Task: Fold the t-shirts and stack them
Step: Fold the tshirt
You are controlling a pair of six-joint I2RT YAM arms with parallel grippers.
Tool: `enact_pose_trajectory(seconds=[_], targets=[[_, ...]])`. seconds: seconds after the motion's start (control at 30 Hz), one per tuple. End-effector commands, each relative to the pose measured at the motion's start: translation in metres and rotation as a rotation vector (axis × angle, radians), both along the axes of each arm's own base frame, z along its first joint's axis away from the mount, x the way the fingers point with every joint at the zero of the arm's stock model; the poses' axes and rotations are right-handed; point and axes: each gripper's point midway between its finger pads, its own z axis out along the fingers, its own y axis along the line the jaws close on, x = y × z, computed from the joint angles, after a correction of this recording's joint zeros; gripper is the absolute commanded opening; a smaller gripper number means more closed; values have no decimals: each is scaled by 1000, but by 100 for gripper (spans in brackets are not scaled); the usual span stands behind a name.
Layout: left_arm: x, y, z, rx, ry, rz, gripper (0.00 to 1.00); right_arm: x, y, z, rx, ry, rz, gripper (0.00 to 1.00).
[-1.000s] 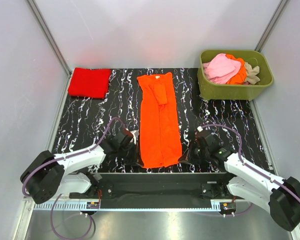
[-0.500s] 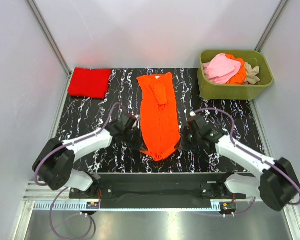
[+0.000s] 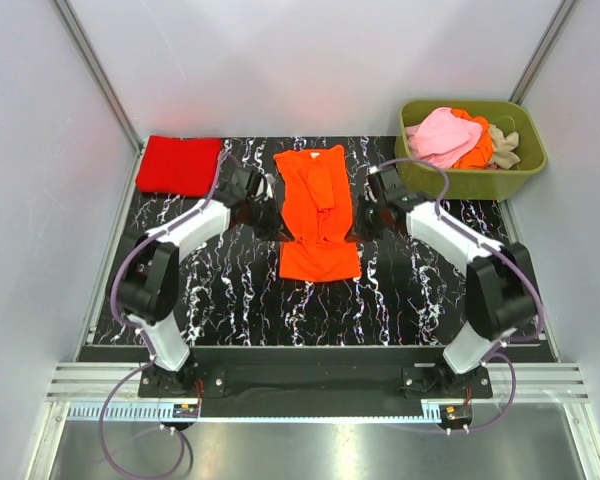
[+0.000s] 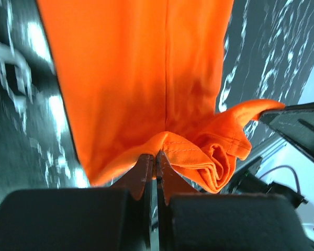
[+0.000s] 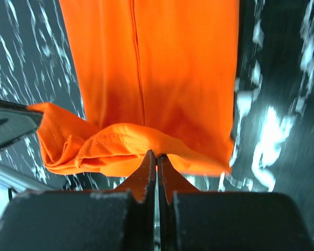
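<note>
A bright orange t-shirt (image 3: 320, 215) lies lengthwise in the middle of the table, its near hem lifted and doubled back over the lower half. My left gripper (image 3: 272, 222) is shut on the hem's left corner (image 4: 170, 146). My right gripper (image 3: 357, 225) is shut on the hem's right corner (image 5: 141, 146). Both hold the hem just above the shirt's middle. A folded red t-shirt (image 3: 179, 164) lies at the far left. Pink (image 3: 442, 135), orange (image 3: 477, 146) and beige (image 3: 504, 145) shirts are piled in the tub.
The olive-green plastic tub (image 3: 460, 181) stands at the far right corner. White walls close the back and sides. The black marbled tabletop (image 3: 210, 290) shows bare near the arm bases.
Both grippers have carried the orange shirt's near hem from the table's front edge away toward the back. The shirt now lies doubled and about two thirds as long.
</note>
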Motion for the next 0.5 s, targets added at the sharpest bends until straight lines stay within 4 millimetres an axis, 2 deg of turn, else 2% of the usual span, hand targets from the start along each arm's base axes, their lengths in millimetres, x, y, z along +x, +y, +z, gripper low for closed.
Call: enact_pose_trajectory(seconds=[0.0, 0.03, 0.07, 0.13, 0.17, 0.23, 0.27, 0.3, 0.37, 0.4, 0.47], targets=[[30, -1, 12, -34, -27, -31, 0, 35, 3, 16, 6, -59, 66, 0], [41, -1, 7, -31, -13, -28, 0, 50, 4, 27, 17, -85, 59, 0], [47, 0, 6, -29, -11, -26, 0, 55, 4, 18, 13, -58, 63, 0], [64, 2, 10, -27, -35, -20, 0, 72, 8, 27, 33, -81, 75, 0], [70, 3, 2, -20, -24, -21, 0, 76, 8, 15, 21, -52, 74, 0], [81, 2, 3, -23, -36, -25, 0, 90, 11, 19, 30, -64, 81, 0], [85, 3, 2, -23, -33, -19, 0, 94, 10, 6, 20, -35, 78, 0], [89, 3, -5, -21, -17, -13, 0, 101, 10, 9, 21, -43, 80, 0], [99, 3, -4, -17, -34, -11, 0, 107, 7, -3, 5, -19, 70, 0], [105, 2, -8, -15, -32, -11, 0, 112, 7, 0, 3, -30, 67, 0], [110, 2, -12, -17, -27, -15, 0, 116, 7, -7, 7, -17, 74, 0]])
